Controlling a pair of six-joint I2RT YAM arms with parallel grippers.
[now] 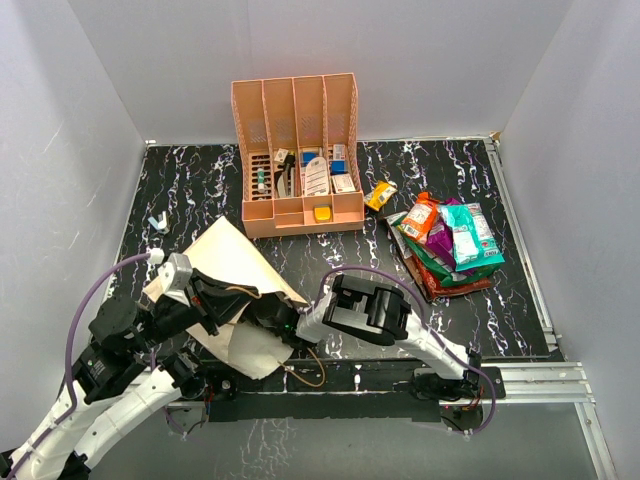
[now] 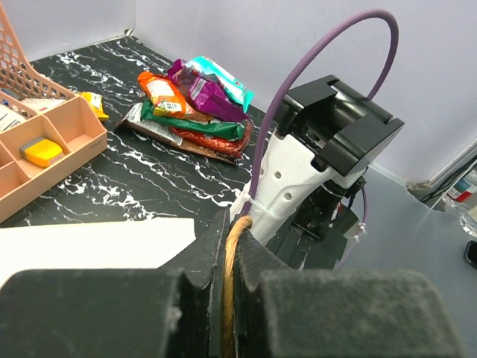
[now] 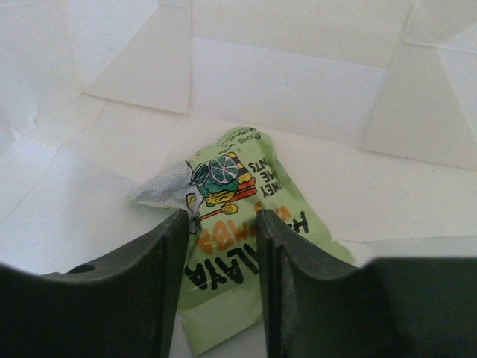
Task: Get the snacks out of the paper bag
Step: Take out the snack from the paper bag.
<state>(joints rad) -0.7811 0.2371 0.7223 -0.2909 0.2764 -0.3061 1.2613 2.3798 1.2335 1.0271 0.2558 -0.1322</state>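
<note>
The counter (image 1: 340, 250) is a black slab veined with white. It is closed in by plain pale walls (image 1: 350, 50) at the back and on both sides. A metal rail (image 1: 530, 380) runs along the lower right of the top view.

A peach slotted organizer (image 1: 297, 150) is set against the back wall at upper centre, with small boxes and bottles in its compartments. A small yellow packet (image 1: 381, 195) lies just beside its right end. A tiny pale item (image 1: 157, 221) lies near the left wall, too small to be identified.

A pile of snack packets (image 1: 450, 245) is heaped at centre right on the counter: orange, purple, green, red and teal-white foil, overlapping one another.

The paper bag (image 1: 235, 255) is tilted at lower left of the top view. The left hand (image 2: 227, 231) is closed on its cord handle (image 2: 228, 313), which is pinched between the fingers in the left wrist view.

The right arm (image 1: 370, 310) is reached into the bag's mouth from the right. Inside, a light green packet (image 3: 223, 253) lies on the pale creased paper between the fingers of the right hand (image 3: 220, 220). The fingers are held apart on either side of it. It is not yet gripped.
</note>
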